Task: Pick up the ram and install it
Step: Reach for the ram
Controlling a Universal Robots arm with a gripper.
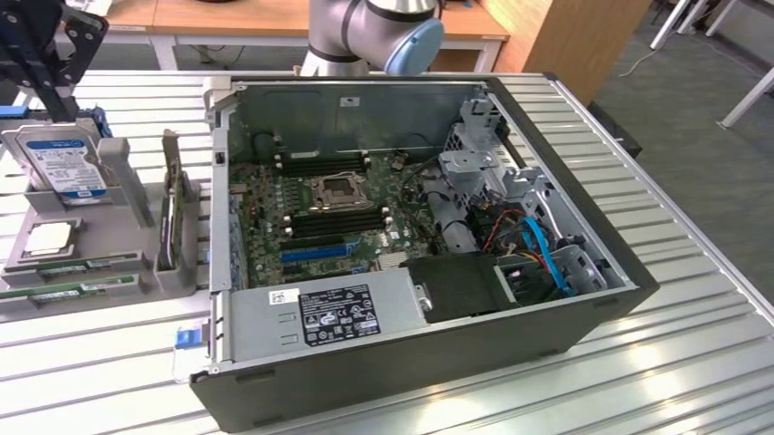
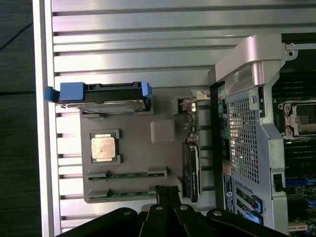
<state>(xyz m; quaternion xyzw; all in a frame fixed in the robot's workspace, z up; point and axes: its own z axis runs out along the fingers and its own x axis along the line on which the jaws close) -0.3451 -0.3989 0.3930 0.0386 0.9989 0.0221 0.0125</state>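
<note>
Two ram sticks, thin green boards, lie in slots of a grey holder [image 1: 121, 195] on the exterior view's left: one ram [image 1: 82, 265] [image 2: 126, 174] and a second ram [image 1: 63, 293] [image 2: 126, 193] beside it. My gripper [image 1: 49, 86] [image 2: 168, 190] hangs above the holder, over its hard-drive end in the exterior view, clear of both sticks. Its dark fingers [image 2: 159, 195] meet at the tips, shut, with nothing between them. The open computer case [image 1: 568, 308] shows its motherboard [image 1: 321, 213] and dark memory slots [image 1: 339, 222] around the processor socket.
The holder also carries a silver hard drive [image 1: 61, 163] [image 2: 101, 96] with blue rails, a processor chip [image 1: 49, 238] [image 2: 104, 148] and an upright expansion card [image 1: 172, 217] [image 2: 191, 170]. A power supply [image 1: 326, 313] and cables [image 1: 538, 249] fill the case's near side. The arm's base [image 1: 362, 36] stands behind the case.
</note>
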